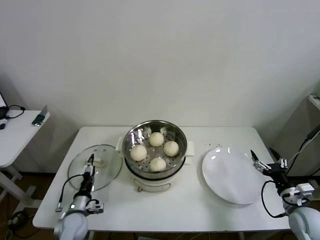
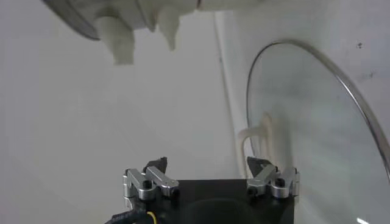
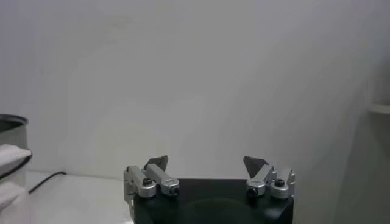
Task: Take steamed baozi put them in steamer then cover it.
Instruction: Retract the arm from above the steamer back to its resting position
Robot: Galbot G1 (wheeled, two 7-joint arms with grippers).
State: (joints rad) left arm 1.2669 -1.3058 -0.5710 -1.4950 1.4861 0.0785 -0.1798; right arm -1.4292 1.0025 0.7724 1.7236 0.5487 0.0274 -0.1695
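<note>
Head view shows four steamed baozi (image 1: 154,149) already in the steamer (image 1: 156,177) at centre frame, so loading looks done and covering remains. The cover (image 1: 107,167) lies flat at lower left; next, its handle needs grasping. The left gripper (image 1: 91,161) hovers over it, fingers wide apart, holding nothing. The right gripper (image 1: 262,163), lower right beside the plate (image 1: 227,177), is likewise spread and empty.

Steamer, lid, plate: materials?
Steamer: shiny metal, likely stainless; mirror glints, perforated tray, white probably plastic base. Lid: clear glass, table visible through it, thin metal rim, white handle. Plate: glossy white, ceramic or melamine, can't tell which.
</note>
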